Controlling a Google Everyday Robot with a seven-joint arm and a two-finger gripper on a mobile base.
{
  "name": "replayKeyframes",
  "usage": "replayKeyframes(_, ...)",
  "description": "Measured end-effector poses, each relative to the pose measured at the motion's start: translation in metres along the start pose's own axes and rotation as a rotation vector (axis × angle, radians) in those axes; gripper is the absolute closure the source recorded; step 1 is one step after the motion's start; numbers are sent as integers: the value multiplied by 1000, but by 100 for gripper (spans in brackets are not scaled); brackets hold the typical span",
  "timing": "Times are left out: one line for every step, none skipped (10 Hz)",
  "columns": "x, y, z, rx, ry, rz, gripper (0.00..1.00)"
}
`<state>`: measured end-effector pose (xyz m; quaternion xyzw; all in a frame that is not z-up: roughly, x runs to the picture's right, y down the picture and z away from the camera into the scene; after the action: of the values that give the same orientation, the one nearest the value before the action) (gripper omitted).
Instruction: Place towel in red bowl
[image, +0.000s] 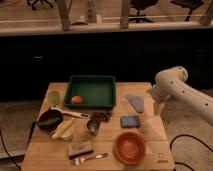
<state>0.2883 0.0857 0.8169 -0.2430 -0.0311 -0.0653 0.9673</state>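
Note:
The towel (135, 102) is a thin pale grey-blue wedge of cloth lying flat on the wooden table (150, 131), right of the green tray. The red bowl (129, 147) is round and orange-red and stands near the table's front right. My gripper (159, 107) hangs from the white arm at the table's right edge, a little right of the towel and apart from it, above the table.
A green tray (91, 91) holds an orange fruit (76, 99). A darker blue square pad (130, 121) lies between towel and bowl. A dark bowl with green inside (49, 120), a metal cup (93, 125), a banana, a fork and a brush lie at left and front.

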Motion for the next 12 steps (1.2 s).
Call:
replayKeyframes(-1,-4,3,4,-4,-7,20)
replayKeyframes(-1,-6,5,4,-10,-7,20)
replayKeyframes(3,-8,9,6,-12,-8,20)
replayKeyframes(3,-15,16,6,-22,-17,20)
replayKeyframes(1,-17,19,6,-32,-22,20)
replayKeyframes(4,-18,21,8,-30,-26,20)
replayKeyframes(5,-19,23,8,-35,-28,20)
replayKeyframes(3,-22,27,5,-45,-37,20)
replayKeyframes(2,-26,30,3,-51,-45,20)
replayKeyframes(2,-27,33,-2,-54,-51,20)
replayKeyframes(2,-30,36,-4,-61,-56,20)
replayKeyframes(3,-31,38,-6,-67,-58,20)
